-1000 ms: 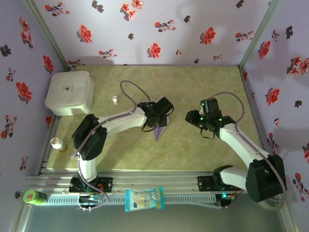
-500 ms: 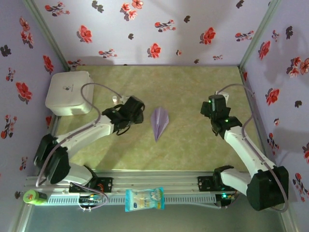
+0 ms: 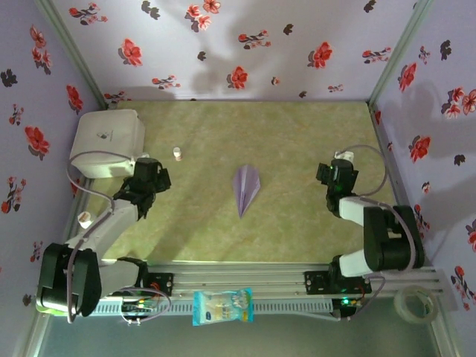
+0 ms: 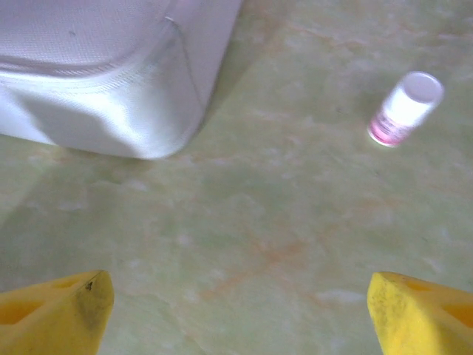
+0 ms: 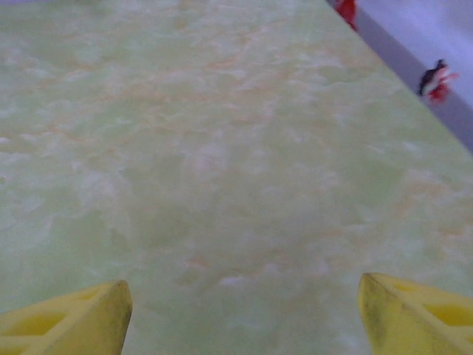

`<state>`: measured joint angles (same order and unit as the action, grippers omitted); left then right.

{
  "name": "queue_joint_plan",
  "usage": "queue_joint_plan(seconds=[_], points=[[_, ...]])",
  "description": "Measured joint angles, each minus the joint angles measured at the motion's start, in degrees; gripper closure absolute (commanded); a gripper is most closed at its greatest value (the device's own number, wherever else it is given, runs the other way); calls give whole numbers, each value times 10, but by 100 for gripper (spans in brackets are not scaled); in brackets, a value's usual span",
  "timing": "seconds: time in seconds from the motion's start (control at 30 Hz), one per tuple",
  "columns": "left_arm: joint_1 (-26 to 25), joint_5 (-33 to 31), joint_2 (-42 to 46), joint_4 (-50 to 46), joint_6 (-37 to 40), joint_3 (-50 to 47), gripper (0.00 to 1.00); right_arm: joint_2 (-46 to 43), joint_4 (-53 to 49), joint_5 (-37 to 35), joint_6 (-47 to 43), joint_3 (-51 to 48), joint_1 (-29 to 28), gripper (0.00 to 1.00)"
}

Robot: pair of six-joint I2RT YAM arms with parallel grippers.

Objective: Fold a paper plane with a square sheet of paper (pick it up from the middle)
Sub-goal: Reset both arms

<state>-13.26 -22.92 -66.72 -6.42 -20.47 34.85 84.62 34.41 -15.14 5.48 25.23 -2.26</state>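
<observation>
The paper plane [image 3: 247, 190] lies flat near the middle of the green marbled counter [image 3: 297, 230], its long crease running roughly from far to near and its sharper end toward the arms' bases. Nothing touches it.

The left end effector [image 3: 152, 167] sits well to the plane's left, near the front right corner of the white box [image 3: 108, 141]. It is open: in the left wrist view [image 4: 236, 314] its yellow fingertips [image 4: 59, 307] stand at the two lower corners with bare counter between them. Ahead of it that view shows the rounded corner of the white box [image 4: 96, 74] at upper left and a small white bottle with a pink label [image 4: 405, 109] standing upright at upper right. From above, that bottle [image 3: 177, 153] stands between the left end effector and the plane, nearer the former.

The right end effector [image 3: 341, 167] is well to the plane's right, close to the right wall. It too is open and holds nothing: the right wrist view [image 5: 240, 318] shows its fingertips [image 5: 66, 322] spread wide over bare counter.

A blue-and-white packet [image 3: 223, 306] rests on the rail at the near edge
</observation>
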Motion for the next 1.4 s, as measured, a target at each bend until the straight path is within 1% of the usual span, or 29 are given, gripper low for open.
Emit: queue_joint_plan(seconds=[0.03, 0.07, 0.1, 0.13, 0.17, 0.27, 0.33, 0.43, 0.53, 0.57, 0.6, 0.67, 0.7, 0.9, 1.4], points=[[18, 8, -4, 15, 14, 0, 10, 28, 46, 16, 0, -11, 6, 18], [35, 15, -9, 35, 29, -1, 10, 46, 65, 32, 0, -21, 12, 18], [45, 18, -14, 53, 43, -1, 10, 51, 65, 40, 0, -26, 14, 18], [55, 22, -20, 82, 62, -5, 10, 51, 66, 47, 0, -31, 16, 15], [61, 26, -27, 114, 80, -12, 10, 51, 80, 52, 0, -33, 16, 1], [73, 42, -67, 242, 134, -53, 9, 50, 108, 57, 0, -31, 16, 1], [80, 56, -109, 303, 157, -77, 9, 50, 123, 60, 0, -31, 16, 1], [92, 88, -148, 363, 180, -100, 9, 50, 129, 62, 0, -31, 16, 1], [116, 134, -191, 469, 188, -122, 8, 50, 139, 62, -2, -32, 15, 1], [124, 145, -203, 487, 188, -126, 8, 50, 142, 62, -3, -32, 15, 1], [130, 155, -208, 498, 188, -132, 7, 50, 143, 62, -4, -32, 15, 1], [141, 162, -213, 515, 184, -137, 1, 50, 144, 62, -6, -32, 14, 1], [143, 162, -214, 524, 180, -137, 0, 50, 144, 62, -6, -32, 14, 1], [144, 166, -214, 557, 177, -137, 0, 50, 146, 62, -6, -32, 14, 1], [144, 166, -214, 562, 177, -137, 0, 50, 146, 62, -6, -32, 14, 1]])
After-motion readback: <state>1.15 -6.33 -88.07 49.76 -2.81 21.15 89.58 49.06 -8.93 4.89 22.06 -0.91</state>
